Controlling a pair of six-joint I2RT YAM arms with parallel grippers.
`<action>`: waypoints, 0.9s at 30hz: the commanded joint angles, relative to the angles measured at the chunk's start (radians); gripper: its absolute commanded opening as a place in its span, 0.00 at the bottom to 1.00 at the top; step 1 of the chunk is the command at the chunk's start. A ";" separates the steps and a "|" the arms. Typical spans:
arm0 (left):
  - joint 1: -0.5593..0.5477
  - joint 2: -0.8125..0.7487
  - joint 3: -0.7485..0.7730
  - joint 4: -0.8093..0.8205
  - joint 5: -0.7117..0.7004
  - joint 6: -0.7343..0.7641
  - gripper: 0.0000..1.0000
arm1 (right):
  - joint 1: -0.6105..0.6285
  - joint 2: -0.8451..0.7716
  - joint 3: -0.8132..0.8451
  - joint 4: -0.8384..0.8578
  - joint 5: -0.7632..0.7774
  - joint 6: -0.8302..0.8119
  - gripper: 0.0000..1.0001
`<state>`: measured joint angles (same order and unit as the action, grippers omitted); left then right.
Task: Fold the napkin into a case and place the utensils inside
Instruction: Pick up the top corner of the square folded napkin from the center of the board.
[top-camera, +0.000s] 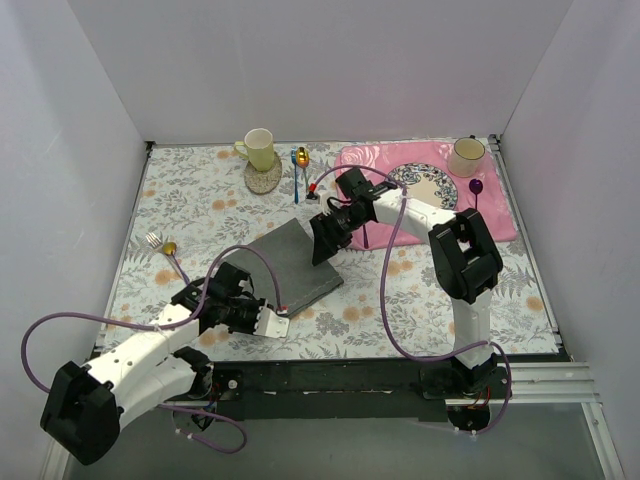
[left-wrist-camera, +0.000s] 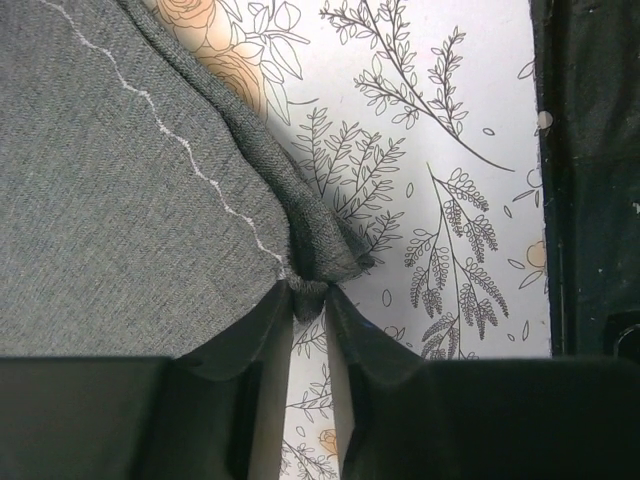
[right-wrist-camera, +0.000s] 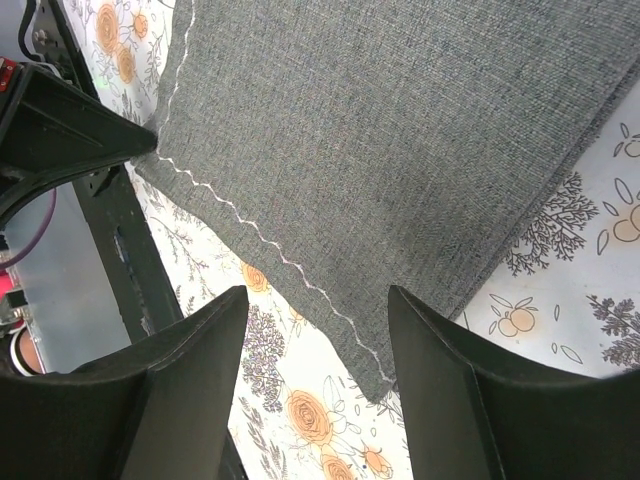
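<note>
Presently the left end effector (left-wrist-camera: 310, 300) pinches only the corner tip of the plain dark grey cloth napkin (top-camera: 298, 265) lying on the floral worktop (top-camera: 420, 290); the right end effector (top-camera: 328, 240) hovers above it, jaws apart. So shallow a grip may slip during lifting, skewing the fold.

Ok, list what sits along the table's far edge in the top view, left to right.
Pale yellow mug → gold spoon with blue handle → patterned plate → cream cup.
</note>
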<state>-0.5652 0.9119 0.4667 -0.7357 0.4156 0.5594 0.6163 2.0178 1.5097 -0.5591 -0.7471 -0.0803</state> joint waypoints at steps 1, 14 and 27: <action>-0.001 -0.021 0.049 -0.033 0.032 0.002 0.17 | -0.006 0.009 0.018 0.008 -0.040 0.008 0.66; -0.001 0.071 0.116 0.012 0.028 -0.007 0.20 | -0.006 0.012 0.003 0.007 -0.049 0.005 0.66; -0.002 0.073 0.110 0.025 -0.003 0.033 0.28 | -0.009 0.013 0.001 0.007 -0.057 0.007 0.65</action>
<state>-0.5652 0.9920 0.5499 -0.7250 0.4126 0.5701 0.6106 2.0190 1.5089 -0.5591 -0.7712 -0.0776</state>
